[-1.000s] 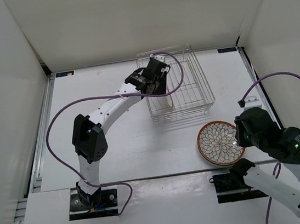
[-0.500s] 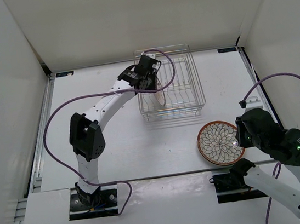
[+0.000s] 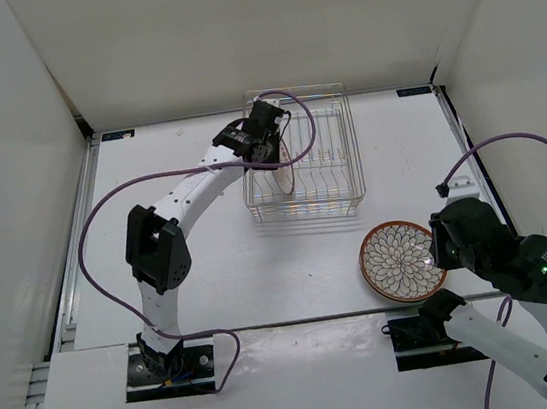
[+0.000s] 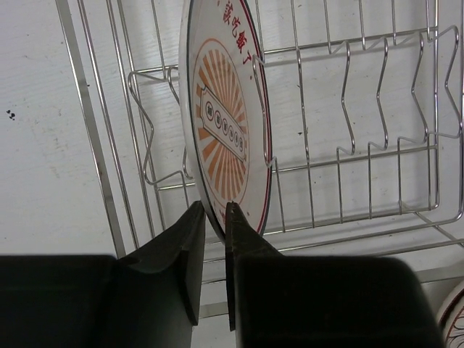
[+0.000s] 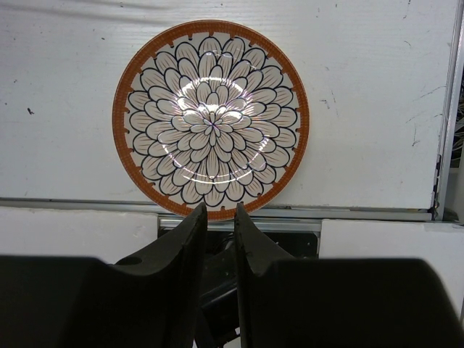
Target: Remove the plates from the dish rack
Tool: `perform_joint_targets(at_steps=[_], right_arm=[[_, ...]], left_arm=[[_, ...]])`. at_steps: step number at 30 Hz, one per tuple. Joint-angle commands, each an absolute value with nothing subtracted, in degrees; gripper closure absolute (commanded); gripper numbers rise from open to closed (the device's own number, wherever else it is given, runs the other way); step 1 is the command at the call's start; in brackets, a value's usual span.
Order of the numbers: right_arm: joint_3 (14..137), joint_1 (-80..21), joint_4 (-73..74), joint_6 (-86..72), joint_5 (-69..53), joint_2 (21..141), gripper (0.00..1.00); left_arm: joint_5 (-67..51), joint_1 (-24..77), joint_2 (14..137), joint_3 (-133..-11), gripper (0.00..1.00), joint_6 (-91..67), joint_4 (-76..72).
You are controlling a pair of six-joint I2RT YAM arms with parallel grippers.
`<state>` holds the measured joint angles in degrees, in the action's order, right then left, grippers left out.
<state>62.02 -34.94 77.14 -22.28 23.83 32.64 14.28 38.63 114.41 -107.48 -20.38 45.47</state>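
The smaller plate (image 3: 286, 169) stands upright on edge in the dish rack (image 3: 343, 193), its orange centre motif showing in the left wrist view (image 4: 225, 123). My left gripper (image 4: 212, 210) is shut on that plate's upper rim, one finger on each face; from above it (image 3: 278, 153) sits over the rack's left end. The larger plate (image 3: 400, 261) with dark petals and a brown rim lies flat on the table near the front right. My right gripper (image 5: 220, 210) hovers just short of its near rim (image 5: 210, 119), jaws a narrow gap apart and holding nothing.
The wire rack (image 4: 377, 145) fills the left wrist view with upright prongs to the plate's right. White walls enclose the table on three sides. A metal rail (image 5: 290, 217) runs along the near table edge under the right gripper. Purple cables loop off both arms.
The left jaws have closed onto the smaller plate's rim. The rack has slid leftward along with the left gripper. The right arm and larger plate have not moved.
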Motion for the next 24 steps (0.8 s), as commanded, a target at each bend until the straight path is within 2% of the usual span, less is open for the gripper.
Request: perform_joint_targets(at_steps=[1,9,15,21,24], right_arm=[[61.6,-35.1,78.6,-22.1,23.9,32.6,0.75],[61.6,-35.1,78.5,-21.7,23.4,32.7,0.75],[61.6,-35.1,78.3,-21.6,23.1,32.9,0.75],[61.5,-35.1,78.2,-21.4,22.9,32.6,0.75],[61.5,-35.0,78.1,-21.4,22.7,32.9,0.75]], left_arm=[[13.7,39.5,112.3,-109.3,0.86,-18.1,46.3],[17.3,44.2,111.3,-111.4,0.86,-15.0,46.3],[29.9,49.7,111.1,-113.2,0.84,-7.9,44.5],[43.5,55.4,112.4,-114.6,0.96,2.4,40.3],[50.6,57.7,112.1,-114.0,0.99,7.9,35.7]])
